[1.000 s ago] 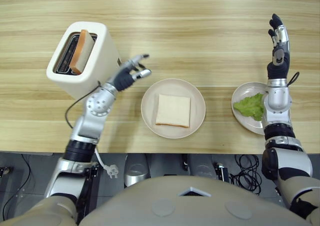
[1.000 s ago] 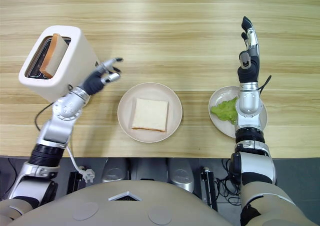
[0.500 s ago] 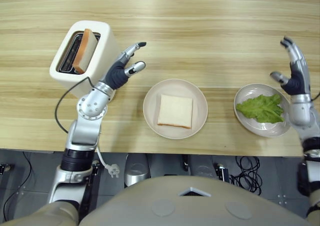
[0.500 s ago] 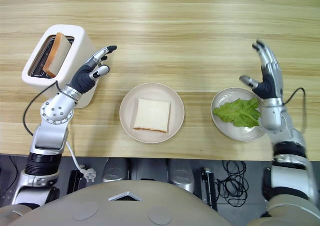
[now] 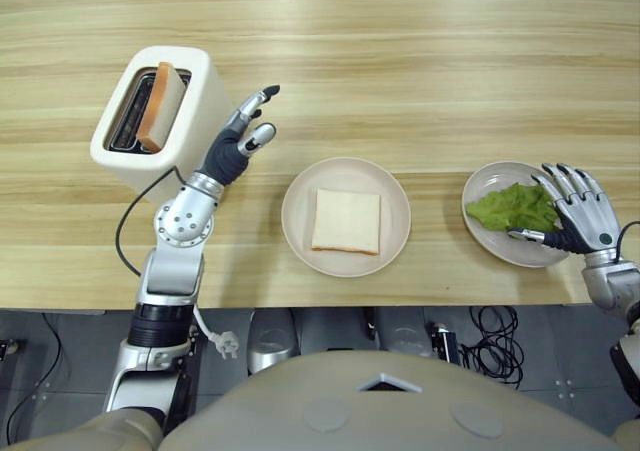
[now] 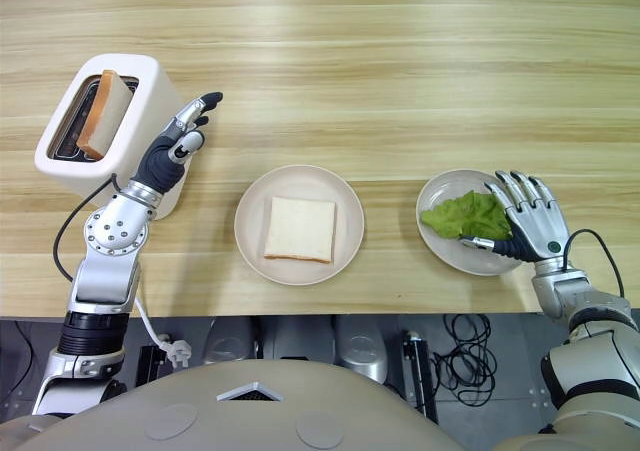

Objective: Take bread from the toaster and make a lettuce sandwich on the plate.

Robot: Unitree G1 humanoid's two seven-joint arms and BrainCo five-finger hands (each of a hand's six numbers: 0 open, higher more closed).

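Hovering open and empty, your right robot hand had the lettuce just to its left, far from your open left robot hand by the toaster.

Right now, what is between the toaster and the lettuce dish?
Next to the toaster is the left hand, then the plate holding a bread slice, then bare table. Both eye views show this.

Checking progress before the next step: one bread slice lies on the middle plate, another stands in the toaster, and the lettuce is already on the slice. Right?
No. The lettuce lies on its own small plate at the right; the left eye view shows the slice bare. The rest holds.
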